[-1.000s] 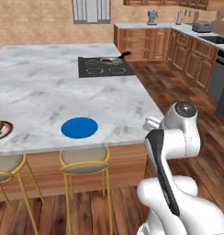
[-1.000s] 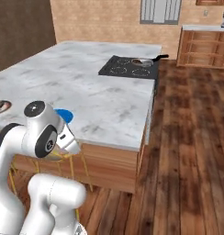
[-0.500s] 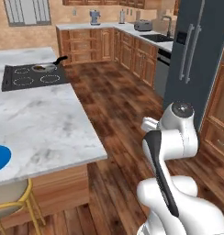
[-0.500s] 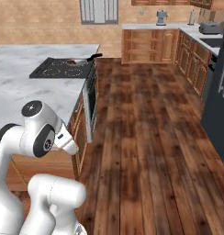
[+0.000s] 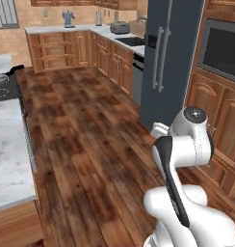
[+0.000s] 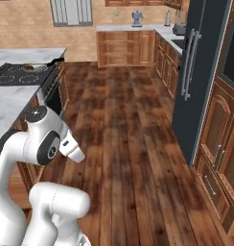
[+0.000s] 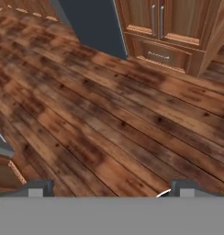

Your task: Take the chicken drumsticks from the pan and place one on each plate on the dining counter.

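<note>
The whole view has swung since a second ago — that is the base turning, not the things moving. Where the dining counter with its blue plate filled the near ground, the wooden floor [image 5: 85, 144] now takes most of the picture, with the tall dark fridge [image 5: 163, 58] and wood cabinets [image 6: 123, 48] to the right and far side. The dining counter [image 5: 6, 159] is down to a marble strip at the left edge of the left base view, and the plates have passed out of frame. The black stovetop [image 6: 20, 74] sits far left, and on it the pan [image 6: 35, 67] shows as a small grey shape, its black handle [image 5: 16, 68] poking out; the drumsticks are too small to make out.

The gripper [image 7: 109, 190] hangs over bare floor, fingers spread wide and empty. Judging by this, the robot is on its way round to the stove, and no drumstick is fetched yet.
</note>
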